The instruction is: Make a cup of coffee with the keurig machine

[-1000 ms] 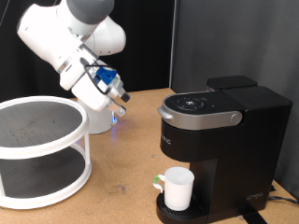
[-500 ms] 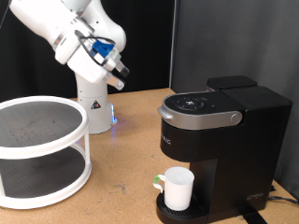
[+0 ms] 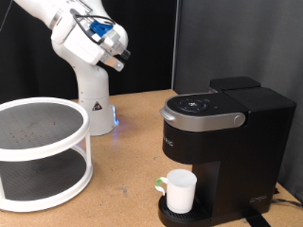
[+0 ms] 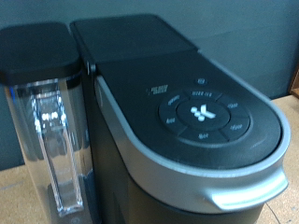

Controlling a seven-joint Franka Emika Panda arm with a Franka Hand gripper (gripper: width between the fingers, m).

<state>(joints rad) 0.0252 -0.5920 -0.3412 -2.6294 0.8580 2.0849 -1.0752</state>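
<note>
The black keurig machine (image 3: 222, 132) stands at the exterior view's right with its silver-grey lid handle (image 3: 204, 118) down. The white cup (image 3: 180, 189) stands on the drip tray under the spout. My gripper (image 3: 120, 59) is high up at the exterior view's upper left, far from the machine, and nothing shows between its fingers. The wrist view shows no fingers, only the machine's top with its ring of buttons (image 4: 201, 112), the silver lid rim (image 4: 215, 182) and the clear water tank (image 4: 47, 131).
A white two-tier round shelf (image 3: 43, 151) stands at the exterior view's left. The arm's white base (image 3: 95, 104) stands behind it with a blue light. The wooden table (image 3: 128, 165) lies between shelf and machine. A black curtain hangs behind.
The arm has risen straight up. The machine and the cup have not moved.
</note>
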